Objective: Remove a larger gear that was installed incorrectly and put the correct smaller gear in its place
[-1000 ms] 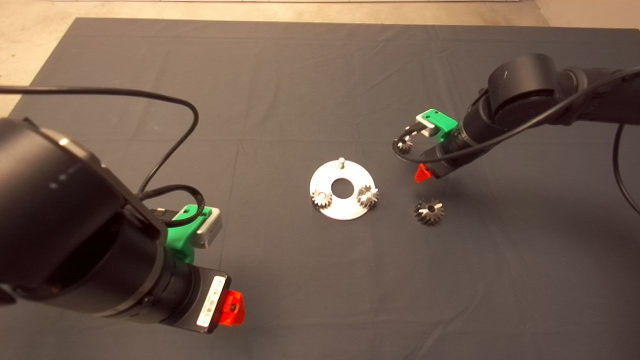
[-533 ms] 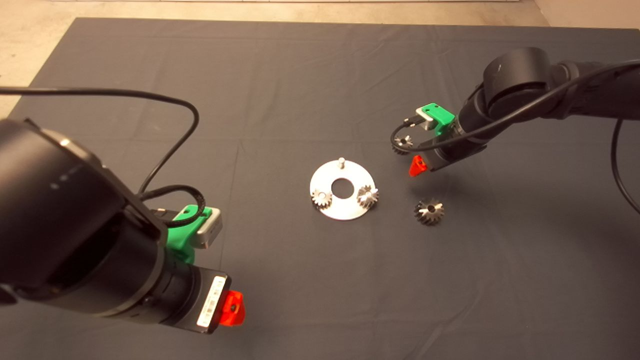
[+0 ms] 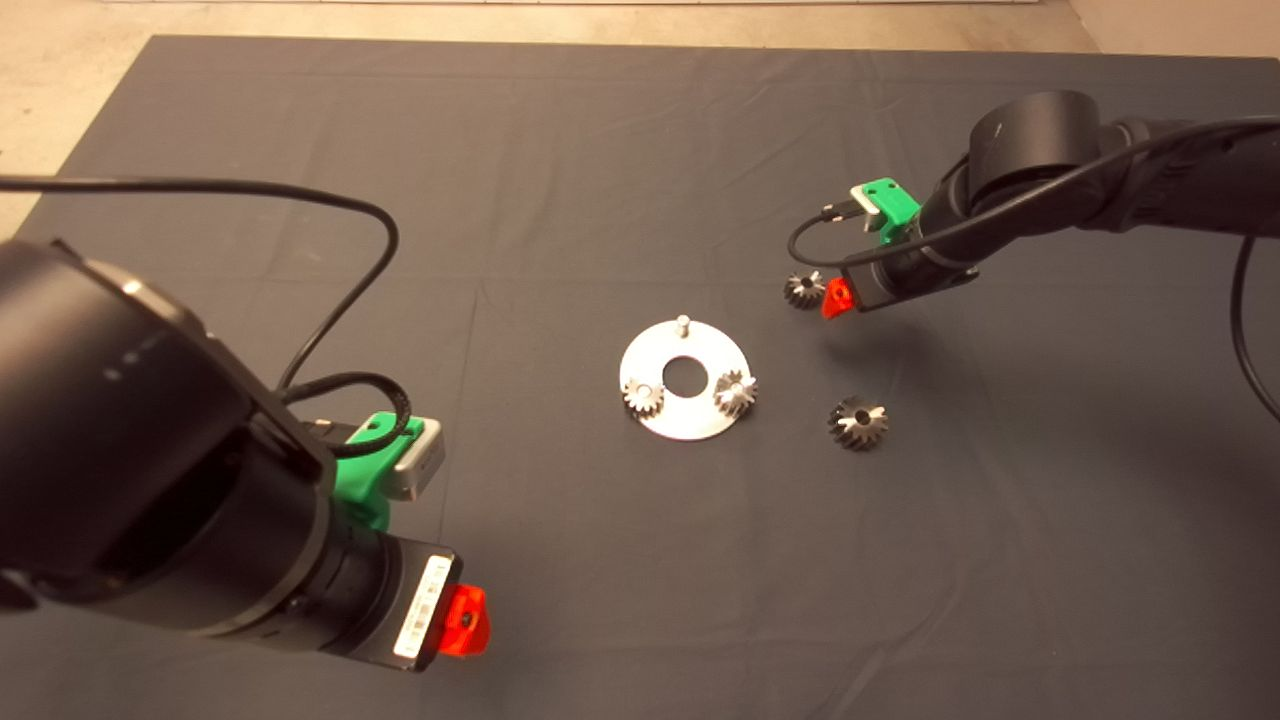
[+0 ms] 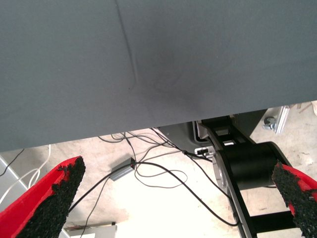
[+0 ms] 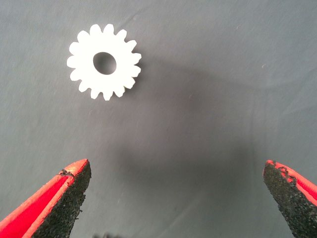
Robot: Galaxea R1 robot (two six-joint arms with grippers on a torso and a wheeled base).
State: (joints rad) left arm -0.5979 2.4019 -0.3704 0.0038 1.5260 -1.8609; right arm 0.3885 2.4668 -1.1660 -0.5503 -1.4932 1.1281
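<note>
your left gripper waits nearest you at the mat's lower left, its fingers spread wide over the mat edge and the cabled floor beyond. further out, the larger gear lies loose on the mat, right of the round steel plate. that plate carries two small gears and one bare pin. farthest, your right gripper hovers with its fingers wide apart, gripping nothing, just beside the smaller gear, which lies flat on the mat.
</note>
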